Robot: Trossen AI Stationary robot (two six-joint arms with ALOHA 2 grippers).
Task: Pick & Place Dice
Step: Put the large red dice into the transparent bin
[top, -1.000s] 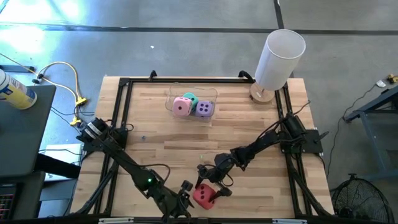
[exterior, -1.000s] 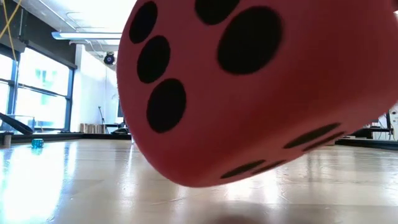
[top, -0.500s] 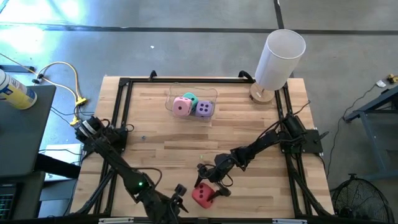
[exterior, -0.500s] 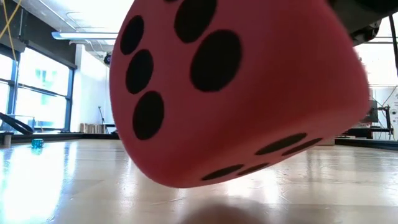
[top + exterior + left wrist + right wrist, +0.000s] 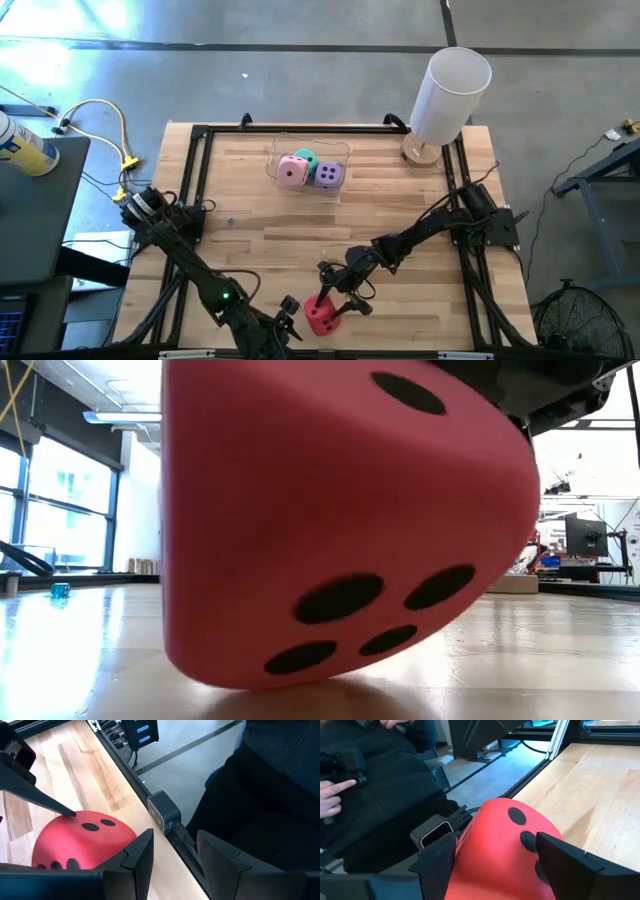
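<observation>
High view: no legible writing. Right gripper (image 5: 336, 303) fingers astride red die (image 5: 322, 318) near wooden table (image 5: 260, 225) front edge; grip uncertain. Left gripper (image 5: 287, 322) just beside die, slightly parted, empty. Pink die (image 5: 292, 171), teal die (image 5: 307, 157), purple die (image 5: 328, 176) far off in clear tray (image 5: 278, 150).

Low view: red die on glossy planks, windows behind.

Right wrist view: person's hand (image 5: 332, 796) beyond table.

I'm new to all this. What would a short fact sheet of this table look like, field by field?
Red die: near table edge, between the right gripper's fingers
Right gripper: closing around the red die
Left gripper: beside the red die, apart, empty
Clear container: far side, holds pink die, teal die, purple die
White cylinder: far right corner
</observation>
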